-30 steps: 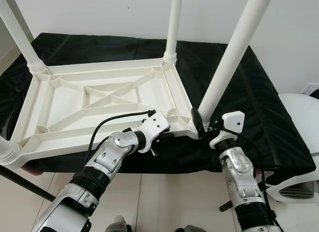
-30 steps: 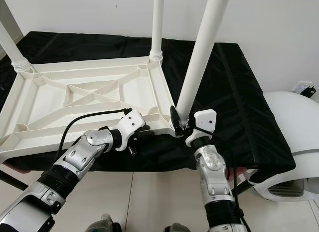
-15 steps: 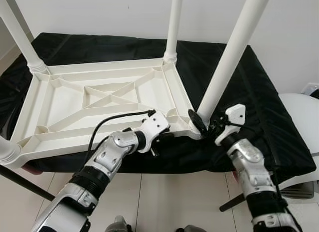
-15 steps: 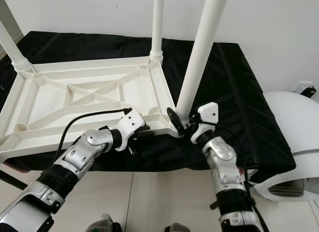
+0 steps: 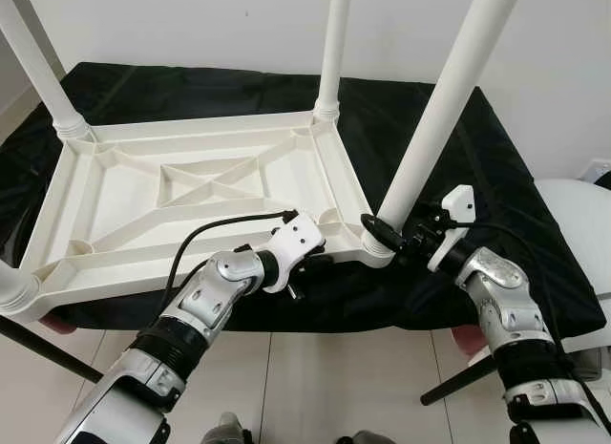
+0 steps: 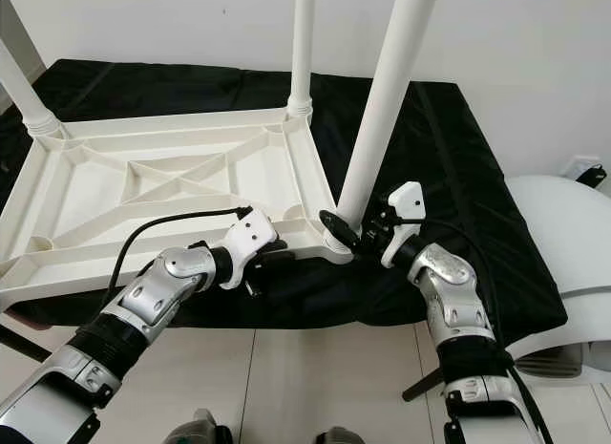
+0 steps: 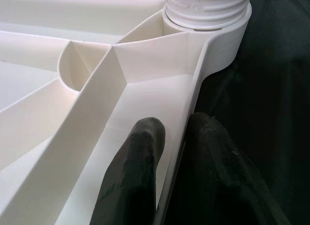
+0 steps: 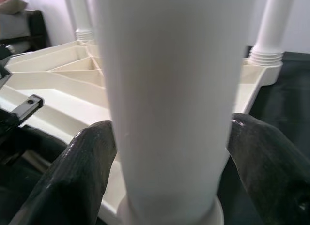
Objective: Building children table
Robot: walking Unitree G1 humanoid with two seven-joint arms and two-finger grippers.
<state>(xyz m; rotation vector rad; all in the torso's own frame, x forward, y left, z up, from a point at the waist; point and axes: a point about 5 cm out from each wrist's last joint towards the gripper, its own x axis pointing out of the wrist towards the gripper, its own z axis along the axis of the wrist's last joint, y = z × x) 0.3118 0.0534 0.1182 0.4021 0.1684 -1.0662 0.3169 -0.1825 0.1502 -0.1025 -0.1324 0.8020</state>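
Over the last second our right forearm swings out to the right and lays flatter, while the right gripper [image 5: 389,239] keeps its place at the base of the near-right leg [image 5: 434,110]. We read this as a turn of the wrist about the leg, likely screwing it into its socket; the leg stands a little tilted, so we judge it not fully seated.

The right gripper's fingers [image 8: 89,152] sit either side of the leg, clamped on it. The left gripper [image 7: 169,147] pinches the near rim of the tabletop [image 5: 191,191] between its two fingers, just beside that corner socket.

The tabletop lies upside down on the black-covered table [image 5: 496,186], at its front edge. It is glossy white moulded plastic with crossing ribs. The legs are smooth round tubes with ridged collars.
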